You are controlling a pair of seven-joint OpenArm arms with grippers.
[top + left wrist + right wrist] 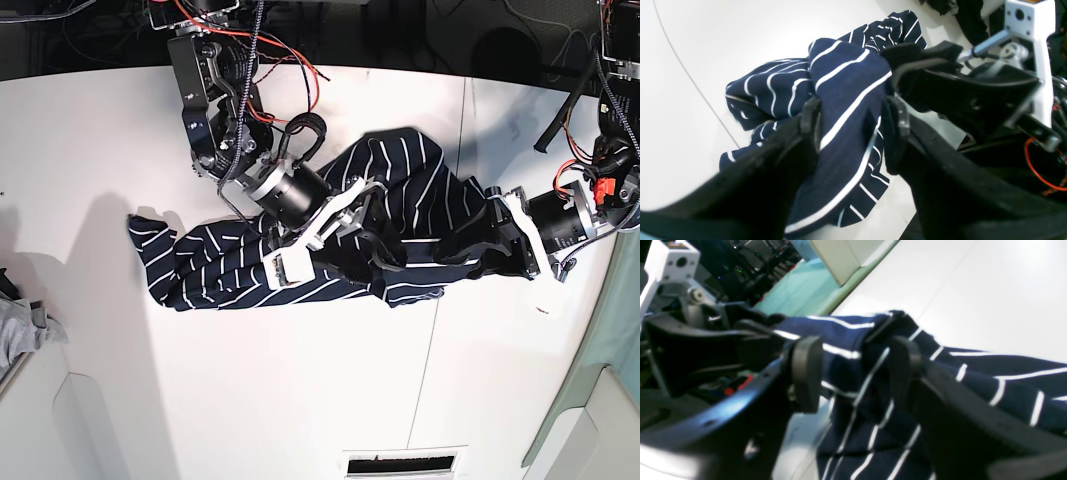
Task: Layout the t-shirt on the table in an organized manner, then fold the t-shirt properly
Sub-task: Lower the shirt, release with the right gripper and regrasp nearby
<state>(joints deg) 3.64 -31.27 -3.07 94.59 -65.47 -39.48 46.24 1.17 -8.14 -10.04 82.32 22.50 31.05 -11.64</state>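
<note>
The navy white-striped t-shirt point(420, 190) lies crumpled across the middle of the white table point(100, 150), with one sleeve spread at the left. My right gripper point(365, 215) reaches in from the upper left and is shut on a bunch of the shirt's middle point(855, 370). My left gripper point(492, 235) comes from the right and is shut on a fold of the shirt's right edge point(853, 115). In both wrist views striped fabric point(846, 73) fills the gap between the fingers and hangs below them. The fabric between the two grippers is gathered and wrinkled.
A small grey cloth point(20, 325) lies at the table's left edge. A thin dark seam point(465, 130) runs across the tabletop. A vent slot point(400, 462) sits at the near edge. Cables and arm bases crowd the far edge. The table's edge and teal floor point(600, 340) are at the right.
</note>
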